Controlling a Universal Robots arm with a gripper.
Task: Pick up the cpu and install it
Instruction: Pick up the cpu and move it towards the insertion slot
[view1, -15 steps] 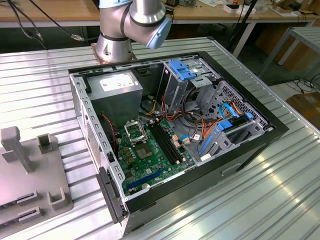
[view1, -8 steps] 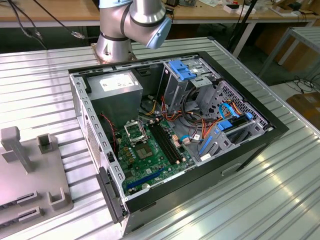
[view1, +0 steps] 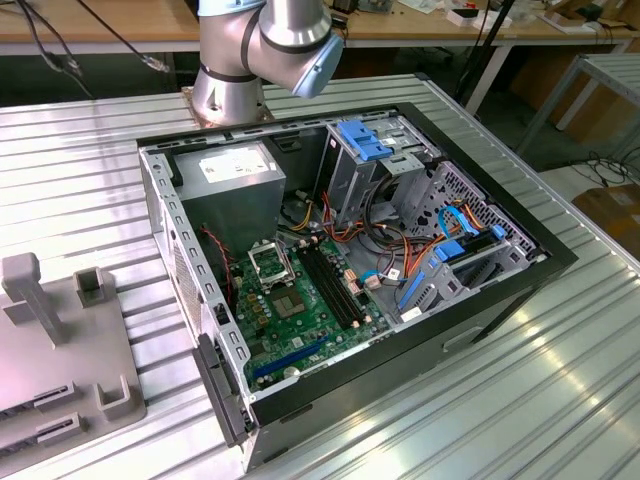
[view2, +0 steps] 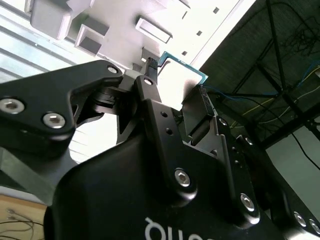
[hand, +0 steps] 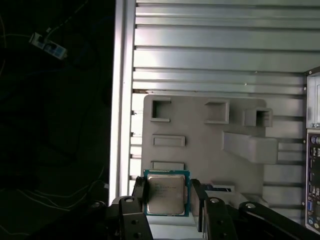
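Grip looks thin: the black gripper (hand: 168, 199), jaws clenched on opposite edges of the small silvery-grey square cpu (hand: 166, 192) over the pale grey plastic tray (hand: 200, 150), should keep it level.

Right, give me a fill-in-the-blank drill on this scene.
The black end effector is ___ on the thin square silvery-grey cpu.
Beyond the cpu lies a moulded ___ plastic fixture tray.
That tray lies to the exterior view's ___ of the open black computer case.
Missing words: shut; grey; left.
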